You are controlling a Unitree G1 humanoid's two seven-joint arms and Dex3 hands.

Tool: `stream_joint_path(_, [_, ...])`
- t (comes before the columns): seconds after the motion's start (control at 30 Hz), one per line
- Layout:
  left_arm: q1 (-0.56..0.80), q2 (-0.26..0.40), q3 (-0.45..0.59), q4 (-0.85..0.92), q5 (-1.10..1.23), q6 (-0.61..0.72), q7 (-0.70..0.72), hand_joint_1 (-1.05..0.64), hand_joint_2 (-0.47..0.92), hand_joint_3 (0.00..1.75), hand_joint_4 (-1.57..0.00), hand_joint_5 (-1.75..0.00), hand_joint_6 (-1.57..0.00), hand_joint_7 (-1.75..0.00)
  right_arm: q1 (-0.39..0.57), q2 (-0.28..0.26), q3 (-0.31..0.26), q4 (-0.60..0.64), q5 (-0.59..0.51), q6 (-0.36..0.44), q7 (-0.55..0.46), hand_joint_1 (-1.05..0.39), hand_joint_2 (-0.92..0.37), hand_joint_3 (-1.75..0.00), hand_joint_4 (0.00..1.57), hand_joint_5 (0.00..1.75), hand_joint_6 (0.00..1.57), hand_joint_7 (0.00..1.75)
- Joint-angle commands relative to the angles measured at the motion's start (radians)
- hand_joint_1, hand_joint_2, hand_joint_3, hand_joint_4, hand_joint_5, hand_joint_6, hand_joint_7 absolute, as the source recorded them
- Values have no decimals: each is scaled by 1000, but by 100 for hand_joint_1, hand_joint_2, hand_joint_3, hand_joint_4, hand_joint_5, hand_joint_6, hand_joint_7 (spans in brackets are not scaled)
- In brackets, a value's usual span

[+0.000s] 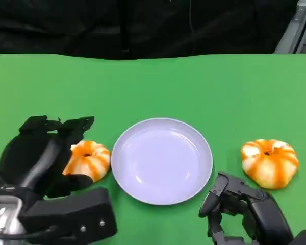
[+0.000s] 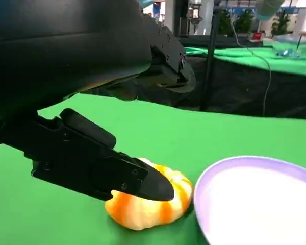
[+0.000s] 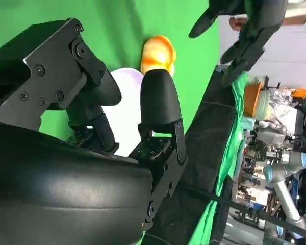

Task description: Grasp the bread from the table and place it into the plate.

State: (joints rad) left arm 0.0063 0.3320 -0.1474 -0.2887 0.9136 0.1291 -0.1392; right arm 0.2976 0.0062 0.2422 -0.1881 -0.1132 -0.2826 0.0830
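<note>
Head view: my left hand (image 1: 51,153) fingers spread above left bread (image 1: 88,160), just left of plate (image 1: 162,160). 2nd bread (image 1: 269,162) right of plate. Right hand (image 1: 239,206) empty, fingers nearly closed, near edge.

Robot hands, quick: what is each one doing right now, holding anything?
Left robot hand: open, fingers spread above the left bread, not yet gripping.
Right robot hand: nearly closed, holding nothing, near the plate.
</note>
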Motion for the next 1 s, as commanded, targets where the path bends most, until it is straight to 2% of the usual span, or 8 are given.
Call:
stream_joint_path(0.03, [-49, 21, -42, 48, 53, 47, -41, -65, 92, 9, 0, -60, -27, -2, 4, -7, -5, -16, 7, 7, -3, 14, -36, -143, 79, 174, 70, 153])
stream_joint_path(0.3, [-142, 30, -123, 155, 114, 137, -147, -68, 92, 8, 0, -54, -25, -1, -1, -7, -2, -15, -5, 5, -9, 16, -35, -146, 81, 173, 70, 154])
stream_joint_path(0.37, [-190, 18, -159, 254, 121, 157, -174, -67, 92, 6, -2, -53, -27, -2, -1, -5, -2, -13, -5, 1, -12, 15, -34, -146, 81, 173, 71, 154])
stream_joint_path(0.5, [-251, 3, -202, 387, 103, 174, -170, -65, 92, 1, -12, -37, -30, 0, 2, -6, -2, -24, -4, 12, -12, 17, -35, -146, 80, 173, 71, 153])
stream_joint_path(0.73, [-335, -15, -244, 639, 24, 102, -68, -53, 91, 0, -25, -22, -33, -1, -5, -5, -1, -11, -10, 4, -18, 16, -34, -146, 81, 172, 71, 153])
stream_joint_path(0.93, [-358, -8, -266, 688, -6, 88, -32, -49, 92, 0, -28, -19, -34, -1, -5, -6, 0, -12, -11, 6, -20, 17, -34, -146, 81, 172, 71, 152])
stream_joint_path(0.97, [-355, -9, -243, 733, -46, 9, 57, -49, 92, 0, -28, -18, -34, -1, -4, -5, 1, -14, -10, 9, -19, 17, -34, -146, 81, 171, 72, 152])
stream_joint_path(1.0, [-355, -8, -228, 770, -78, -53, 126, -34, 92, 7, -67, -52, -75, -13, -4, -5, 2, -15, -9, 12, -18, 16, -34, -146, 81, 171, 72, 152])
